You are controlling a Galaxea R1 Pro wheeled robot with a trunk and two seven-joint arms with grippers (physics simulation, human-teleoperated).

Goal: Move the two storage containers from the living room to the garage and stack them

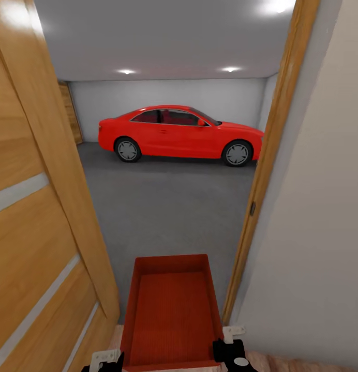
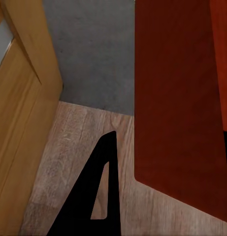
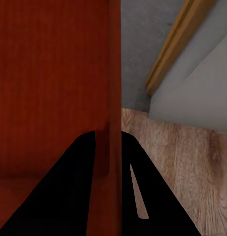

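Note:
One red-orange storage container (image 1: 171,310) hangs in front of me in the doorway, open top up, its far end over the garage's grey floor (image 1: 168,206). My right gripper (image 1: 232,354) is shut on its right wall near the near corner; in the right wrist view the black fingers (image 3: 88,162) pinch the thin wall of the container (image 3: 54,73). My left gripper (image 1: 109,361) sits at the near left corner. In the left wrist view it (image 2: 170,142) stands open, one finger (image 2: 98,191) apart from the container's side (image 2: 177,98).
A wooden plank door (image 1: 39,206) stands open close on the left and the door frame (image 1: 272,155) with a pale wall (image 1: 313,232) close on the right. A red car (image 1: 179,132) is parked across the far side of the garage. Light wood planks (image 2: 69,147) lie under me.

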